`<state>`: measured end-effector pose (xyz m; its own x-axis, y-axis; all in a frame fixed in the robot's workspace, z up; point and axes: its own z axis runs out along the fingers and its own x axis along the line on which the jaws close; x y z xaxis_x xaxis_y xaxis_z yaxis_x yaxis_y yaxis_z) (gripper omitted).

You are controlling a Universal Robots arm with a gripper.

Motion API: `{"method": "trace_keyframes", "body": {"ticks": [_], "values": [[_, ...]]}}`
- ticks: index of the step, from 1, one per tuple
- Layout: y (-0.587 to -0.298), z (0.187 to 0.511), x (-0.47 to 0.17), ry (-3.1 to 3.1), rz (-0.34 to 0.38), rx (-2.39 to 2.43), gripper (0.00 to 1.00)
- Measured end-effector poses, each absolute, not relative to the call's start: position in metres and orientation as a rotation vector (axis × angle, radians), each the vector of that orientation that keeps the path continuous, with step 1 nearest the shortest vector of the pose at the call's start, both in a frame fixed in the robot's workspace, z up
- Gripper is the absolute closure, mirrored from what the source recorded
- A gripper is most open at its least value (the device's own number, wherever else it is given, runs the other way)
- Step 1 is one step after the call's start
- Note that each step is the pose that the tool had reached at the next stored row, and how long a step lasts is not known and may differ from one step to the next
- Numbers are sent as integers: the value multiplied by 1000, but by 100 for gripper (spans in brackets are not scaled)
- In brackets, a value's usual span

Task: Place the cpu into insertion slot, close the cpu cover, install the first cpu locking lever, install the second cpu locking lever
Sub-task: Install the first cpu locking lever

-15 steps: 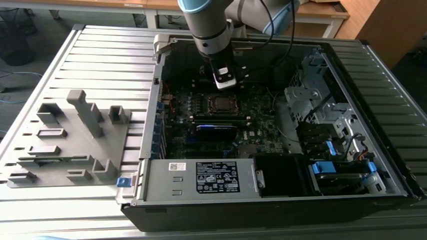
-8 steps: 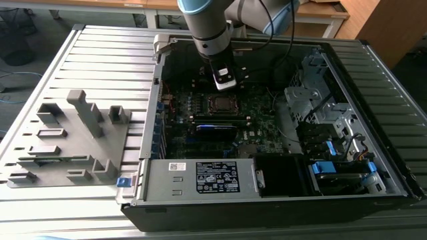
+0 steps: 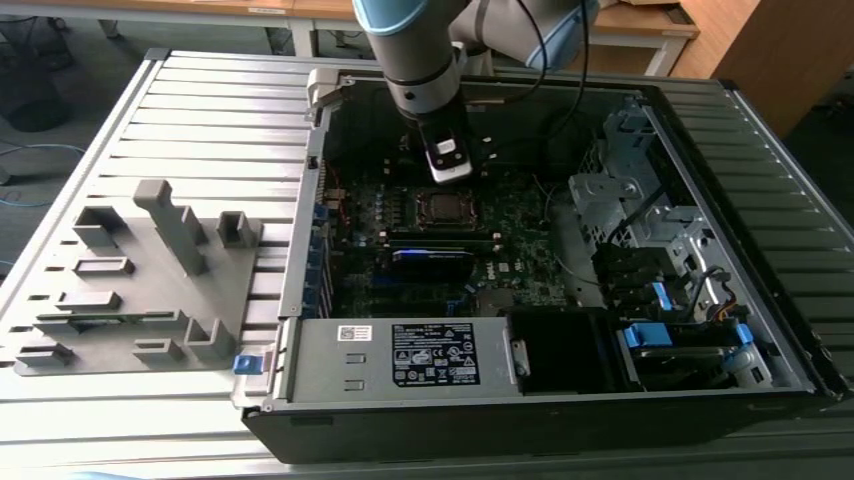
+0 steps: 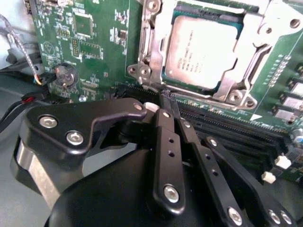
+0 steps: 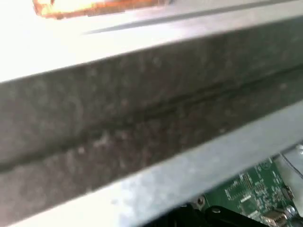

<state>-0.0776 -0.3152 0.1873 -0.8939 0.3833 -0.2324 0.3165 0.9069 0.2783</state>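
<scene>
Second wrist view: my black claw [image 4: 166, 100] is pinched shut, empty, tips just beside the silvery cpu cover [image 4: 156, 61]. The grey square cpu [image 4: 201, 49] sits seated under it, so I judge a lever step is in hand, needing a careful hook.

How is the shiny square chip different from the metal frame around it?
The cpu is a solid, dull silvery square; the cpu cover is a thin frame with a square window. The cpu sits inside, and the cpu cover lies around and over its edges. Both are grey metal and lie flat on the green board.
</scene>
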Motion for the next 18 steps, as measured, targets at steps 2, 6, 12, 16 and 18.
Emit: {"method": "trace_keyframes", "body": {"ticks": [2,6,12,16,18], "values": [[-315,188,-78,2787,364,527,89],[-315,194,-78,2787,368,527,89],[-315,211,-78,2787,368,528,89],[-315,223,-78,2787,367,528,89],[-315,223,-78,2787,368,528,89]]}}
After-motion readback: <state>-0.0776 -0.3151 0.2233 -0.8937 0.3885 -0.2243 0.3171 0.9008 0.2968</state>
